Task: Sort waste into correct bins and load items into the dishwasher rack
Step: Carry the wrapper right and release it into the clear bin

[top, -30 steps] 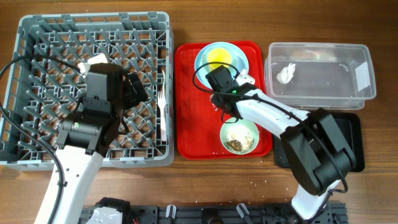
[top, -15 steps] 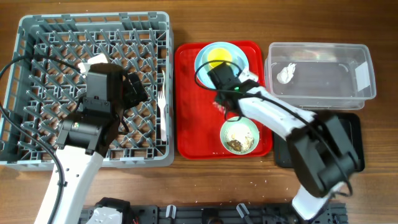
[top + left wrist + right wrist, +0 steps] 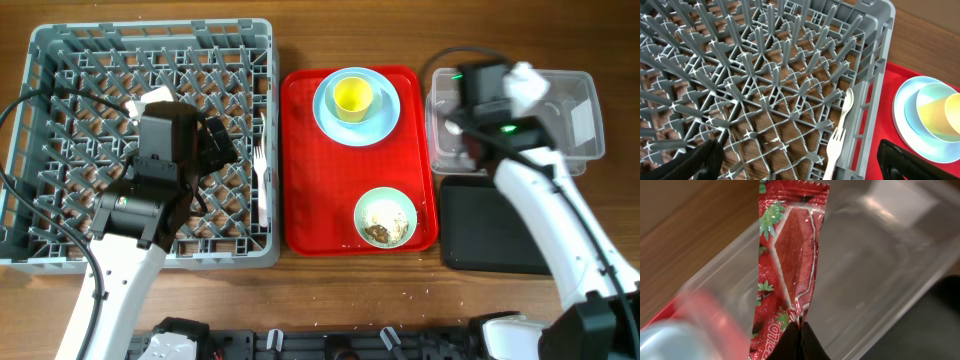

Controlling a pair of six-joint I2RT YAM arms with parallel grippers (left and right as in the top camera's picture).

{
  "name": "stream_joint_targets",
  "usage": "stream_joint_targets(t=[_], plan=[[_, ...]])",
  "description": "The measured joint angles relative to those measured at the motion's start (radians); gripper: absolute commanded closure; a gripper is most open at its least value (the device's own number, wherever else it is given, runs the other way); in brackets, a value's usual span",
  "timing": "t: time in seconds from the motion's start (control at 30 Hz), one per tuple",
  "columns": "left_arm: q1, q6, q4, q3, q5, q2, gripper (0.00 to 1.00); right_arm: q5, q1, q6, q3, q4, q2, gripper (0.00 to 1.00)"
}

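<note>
In the right wrist view my right gripper (image 3: 801, 330) is shut on the lower end of the shiny red wrapper (image 3: 786, 260), which hangs over the left part of the clear tub (image 3: 880, 255). From overhead the right gripper (image 3: 470, 108) covers the wrapper. My left gripper (image 3: 802, 165) stands open over the grey dishwasher rack (image 3: 765, 75), with a white fork (image 3: 834, 147) and spoon (image 3: 848, 100) lying by the rack's right wall. The yellow cup (image 3: 352, 96) sits on the light-blue plate (image 3: 385, 112). A mint-green bowl (image 3: 385, 218) holds food scraps.
The red serving tray (image 3: 310, 200) lies between the rack (image 3: 60, 60) and the bins. The black tray (image 3: 500, 225) sits just in front of the clear tub (image 3: 560, 110). The left arm's cable loops over the rack's left side.
My right arm has swung from the red tray to over the clear tub, its jaws shutting on the red wrapper and carrying it along. The left arm has not moved.
</note>
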Motion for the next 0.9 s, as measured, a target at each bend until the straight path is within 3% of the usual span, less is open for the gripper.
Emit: stream_joint_targets(t=[0.1, 0.17, 0.23, 0.77, 0.9], plan=[[0.000, 0.000, 0.000, 0.000, 0.000, 0.000, 0.00, -0.056, -0.134, -0.026, 0.000, -0.005, 0.009, 0.68], [0.000, 0.000, 0.000, 0.000, 0.000, 0.000, 0.00, -0.097, -0.167, -0.059, 0.000, -0.005, 0.009, 0.30], [0.000, 0.000, 0.000, 0.000, 0.000, 0.000, 0.00, -0.126, -0.178, -0.091, 0.000, -0.005, 0.009, 0.00], [0.000, 0.000, 0.002, 0.000, 0.000, 0.000, 0.00, -0.155, -0.178, -0.135, 0.000, -0.001, 0.009, 0.01], [0.000, 0.000, 0.094, 0.000, 0.004, 0.000, 0.00, -0.155, -0.178, -0.135, 0.000, -0.001, 0.009, 0.00]])
